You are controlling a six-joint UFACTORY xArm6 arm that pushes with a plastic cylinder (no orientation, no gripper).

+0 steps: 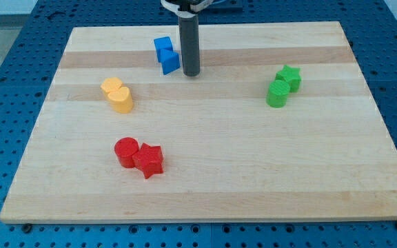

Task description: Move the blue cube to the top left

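Two blue blocks lie near the view's top, left of centre. The blue cube (163, 47) is the upper one; a second small blue block (170, 62) touches it just below and to the right. My tip (191, 73) stands on the board right beside that lower blue block, on its right, about level with it and touching or nearly touching. The dark rod rises straight up out of the view's top.
The wooden board (205, 200) lies on a blue pegboard table. Two yellow blocks (118, 95) sit at the left. A red cylinder (126, 151) and red star (149, 161) sit at lower left. A green star (289, 76) and green cylinder (278, 94) sit at the right.
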